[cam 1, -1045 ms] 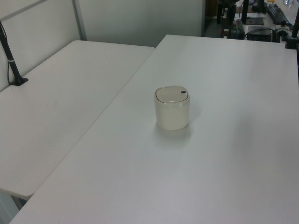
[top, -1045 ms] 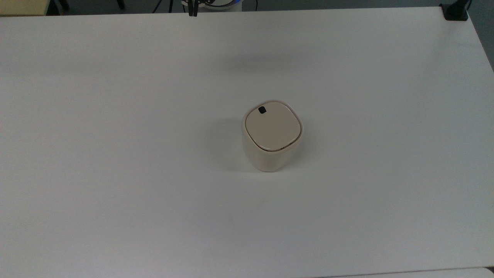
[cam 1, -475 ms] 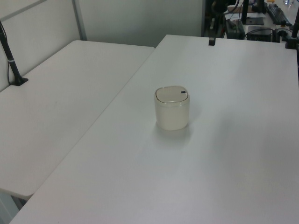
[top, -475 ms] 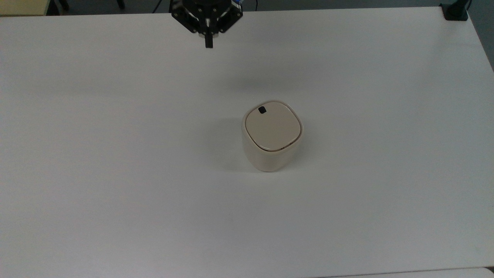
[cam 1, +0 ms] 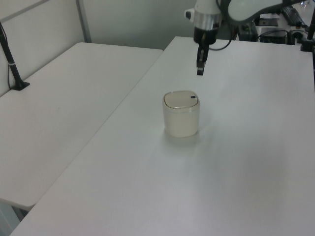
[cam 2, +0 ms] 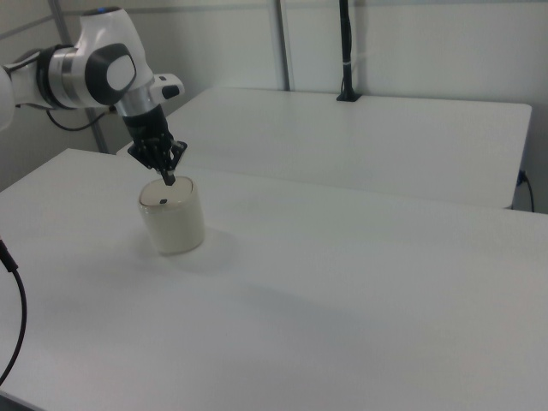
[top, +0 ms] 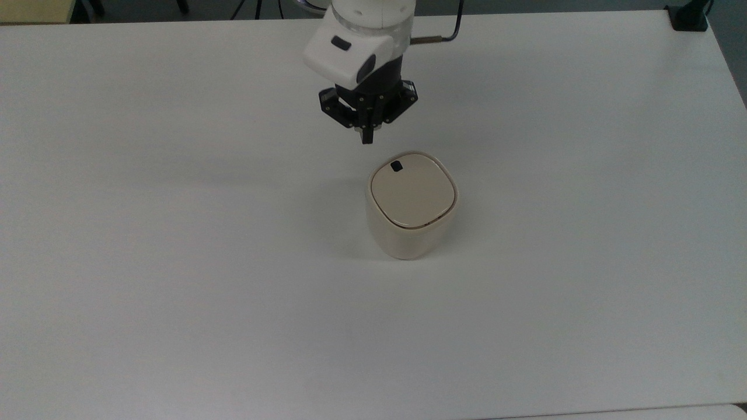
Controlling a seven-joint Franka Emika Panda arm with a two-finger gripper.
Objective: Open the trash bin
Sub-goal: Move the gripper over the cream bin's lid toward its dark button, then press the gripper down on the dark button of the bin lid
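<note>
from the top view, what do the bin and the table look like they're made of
The trash bin looks like cream moulded plastic with a smooth, slightly glossy finish: rounded corners, a thin seam around the flat lid, and a small black button that may be plastic or rubber. The table looks like white laminate or painted board, matte, showing only soft shadows; the look leaves its core open.

Arm: my one Panda arm (top: 373, 23), white links, reaching in from the top view's upper edge, wrist turned straight down. Gripper (top: 366, 139): black, pointing down, held in the air; I read the fingers (cam 1: 200, 69) as pressed together into a single dark tip. Right view: I see the same tip at (cam 2: 169, 180), hanging below the black hand.
</note>
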